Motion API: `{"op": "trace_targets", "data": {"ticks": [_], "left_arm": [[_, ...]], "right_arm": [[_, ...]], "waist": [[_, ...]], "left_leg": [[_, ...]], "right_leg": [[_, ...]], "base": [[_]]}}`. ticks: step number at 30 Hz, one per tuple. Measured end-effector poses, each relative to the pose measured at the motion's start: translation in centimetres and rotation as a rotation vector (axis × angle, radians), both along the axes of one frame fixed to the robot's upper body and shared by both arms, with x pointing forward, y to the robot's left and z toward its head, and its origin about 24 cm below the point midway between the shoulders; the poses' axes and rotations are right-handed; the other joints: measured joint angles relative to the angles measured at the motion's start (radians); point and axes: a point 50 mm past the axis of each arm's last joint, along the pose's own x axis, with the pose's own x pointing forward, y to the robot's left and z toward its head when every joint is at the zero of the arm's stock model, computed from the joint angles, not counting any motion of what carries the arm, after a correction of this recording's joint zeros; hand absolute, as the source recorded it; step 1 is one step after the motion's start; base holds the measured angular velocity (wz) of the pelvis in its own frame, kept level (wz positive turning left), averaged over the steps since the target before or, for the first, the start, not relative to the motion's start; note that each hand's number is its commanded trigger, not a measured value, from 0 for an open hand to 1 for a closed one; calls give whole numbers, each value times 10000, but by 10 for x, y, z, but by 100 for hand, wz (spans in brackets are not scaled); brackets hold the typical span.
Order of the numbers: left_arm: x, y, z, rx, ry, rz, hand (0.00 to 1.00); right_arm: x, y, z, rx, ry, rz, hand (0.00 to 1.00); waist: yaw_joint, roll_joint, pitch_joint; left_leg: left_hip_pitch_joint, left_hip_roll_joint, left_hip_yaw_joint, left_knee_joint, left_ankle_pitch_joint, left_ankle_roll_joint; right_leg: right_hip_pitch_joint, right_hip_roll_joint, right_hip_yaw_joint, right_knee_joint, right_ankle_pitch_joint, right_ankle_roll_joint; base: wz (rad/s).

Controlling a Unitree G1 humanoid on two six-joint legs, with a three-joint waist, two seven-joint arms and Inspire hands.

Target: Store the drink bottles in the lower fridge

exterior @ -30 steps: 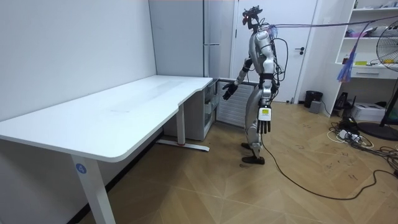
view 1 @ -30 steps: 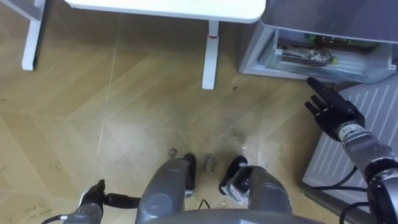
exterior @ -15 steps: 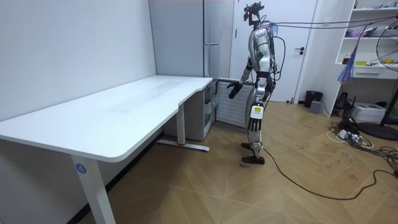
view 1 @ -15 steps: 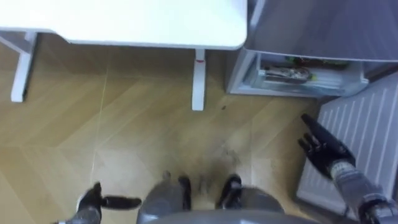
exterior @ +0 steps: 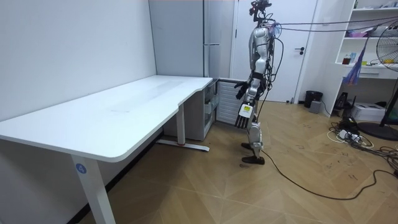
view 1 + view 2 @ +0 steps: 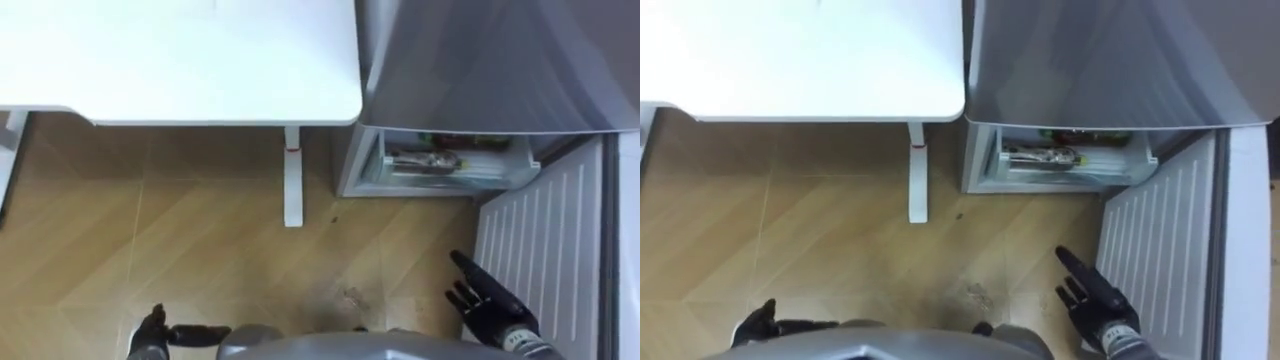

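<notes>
The robot is slim and silver-grey, with darker joints and black feet. Its right hand and left hand are black with slender fingers, and a grey cuff circles the right wrist. In the room view a white tag marks the back of one hand. Thin ropes rise from its shoulders, and a dark cable trails across the floor

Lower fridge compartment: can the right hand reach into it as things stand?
Likely yes: the door is swung wide and only bare floor lies between the open right hand and the lower fridge compartment, though they are apart.
</notes>
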Motion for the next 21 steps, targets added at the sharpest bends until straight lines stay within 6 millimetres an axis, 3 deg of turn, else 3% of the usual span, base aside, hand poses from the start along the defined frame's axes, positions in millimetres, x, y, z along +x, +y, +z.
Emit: {"op": "trace_targets", "data": {"ticks": [5,12,17,21], "left_arm": [[-5,0,0,149,53,152,0],[3,-2,0,313,-7,-452,0],[3,-3,0,284,131,-636,0],[3,-3,0,323,183,-785,0]], "right_arm": [[-2,4,-2,-418,394,1215,0],[-9,11,-6,-852,1061,2122,0],[-12,13,-8,-1540,1809,3115,0],[-15,11,-9,-2212,2268,4278,0]], "waist": [[-188,22,1],[-371,57,14],[-425,195,42],[-477,312,20]], "left_leg": [[313,12,-21,-162,5,-17],[434,-8,-153,-143,6,-17],[610,1,-153,-227,6,-17],[632,6,-105,-224,6,-17]], "right_leg": [[327,80,-9,-170,37,7],[660,158,-11,-451,96,95],[793,221,264,-514,103,104],[788,235,296,-515,103,104]], "base": [[0],[8],[-1],[-2]]}}
